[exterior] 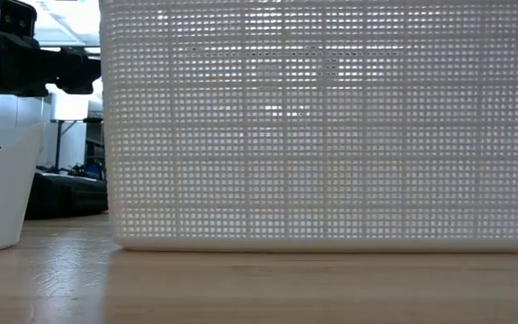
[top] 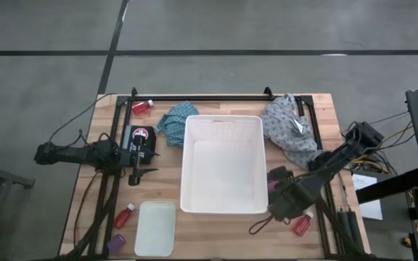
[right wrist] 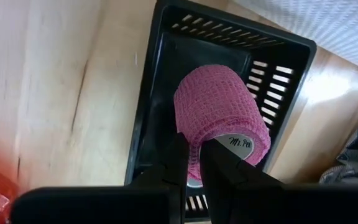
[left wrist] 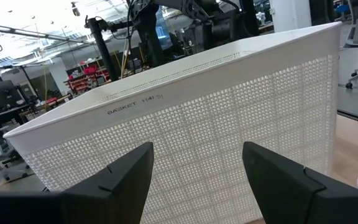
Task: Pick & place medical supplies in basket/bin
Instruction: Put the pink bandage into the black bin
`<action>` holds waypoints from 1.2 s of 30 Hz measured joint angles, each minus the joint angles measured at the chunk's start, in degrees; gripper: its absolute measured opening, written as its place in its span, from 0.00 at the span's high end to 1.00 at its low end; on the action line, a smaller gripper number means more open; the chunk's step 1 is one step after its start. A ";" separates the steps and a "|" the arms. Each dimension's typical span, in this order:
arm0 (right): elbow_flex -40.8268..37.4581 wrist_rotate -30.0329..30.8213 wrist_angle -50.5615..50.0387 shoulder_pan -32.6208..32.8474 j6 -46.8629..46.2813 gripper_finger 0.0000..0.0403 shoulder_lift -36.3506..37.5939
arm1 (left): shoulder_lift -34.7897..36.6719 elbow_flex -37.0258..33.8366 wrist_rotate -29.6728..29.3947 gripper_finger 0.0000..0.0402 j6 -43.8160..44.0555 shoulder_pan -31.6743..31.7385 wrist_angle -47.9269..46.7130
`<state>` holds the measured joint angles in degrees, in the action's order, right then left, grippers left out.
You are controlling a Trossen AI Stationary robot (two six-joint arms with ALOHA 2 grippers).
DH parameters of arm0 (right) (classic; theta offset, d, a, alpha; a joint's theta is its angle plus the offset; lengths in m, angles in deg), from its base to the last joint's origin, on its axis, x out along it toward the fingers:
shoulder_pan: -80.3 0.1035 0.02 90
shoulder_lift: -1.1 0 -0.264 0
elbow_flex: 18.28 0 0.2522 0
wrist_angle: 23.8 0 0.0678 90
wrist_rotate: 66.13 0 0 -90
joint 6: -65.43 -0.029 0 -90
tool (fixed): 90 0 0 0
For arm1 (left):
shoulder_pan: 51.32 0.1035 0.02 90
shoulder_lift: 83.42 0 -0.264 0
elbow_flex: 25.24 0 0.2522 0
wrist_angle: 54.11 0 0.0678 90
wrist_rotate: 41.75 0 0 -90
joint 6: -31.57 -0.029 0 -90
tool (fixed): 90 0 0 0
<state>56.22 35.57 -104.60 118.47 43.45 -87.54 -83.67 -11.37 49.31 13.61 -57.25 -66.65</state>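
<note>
Gripping the pink bandage roll (right wrist: 222,121) by its wall, the right tool (right wrist: 194,163) should lower it into the black tray (right wrist: 166,74) beneath, then open to release it; left tool (left wrist: 194,180) waits half-open, empty.

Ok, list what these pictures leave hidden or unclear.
- Low view: the white basket fills the frame, hiding the table behind it.
- High view: the black tray is mostly under the right arm.
- Right wrist view: the right gripper is shut on the pink roll; the red blur at the corner is unreadable.

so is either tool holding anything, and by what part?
Right tool: shut on the pink bandage roll's rim, over the black tray. Left tool: open, empty.
</note>
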 joint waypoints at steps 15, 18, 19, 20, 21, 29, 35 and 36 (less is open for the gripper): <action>0.94 0.26 0.31 -1.48 3.53 0.93 -1.36 | 0.00 0.01 0.00 0.37 0.00 -0.01 0.00; 0.93 0.22 0.63 -1.46 2.63 0.93 -1.60 | 0.00 0.00 0.00 0.37 0.01 -0.01 0.00; 0.92 0.24 0.72 -1.48 2.44 0.93 -1.60 | 0.00 0.01 0.00 0.37 0.00 -0.02 0.00; 0.92 0.24 0.94 -1.51 2.31 0.93 -1.60 | 0.00 0.00 0.00 0.37 0.00 0.00 0.00; 0.92 0.24 1.02 -1.48 2.26 0.93 -1.60 | 0.00 0.00 0.02 0.37 0.00 -0.01 0.00; 0.88 0.26 1.43 -1.48 2.02 0.87 -1.60 | 0.00 0.00 0.00 0.37 0.00 0.00 0.00; 0.72 0.40 2.47 -1.48 1.99 0.83 -1.60 | 0.00 0.00 0.00 0.37 0.00 -0.02 0.00; 0.60 0.41 2.72 -1.48 2.00 0.82 -1.60 | 0.00 -0.01 0.02 0.37 0.02 0.00 0.00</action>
<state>56.83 35.99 -101.87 116.98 45.45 -89.14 -83.67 -11.38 49.33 13.63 -57.25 -66.65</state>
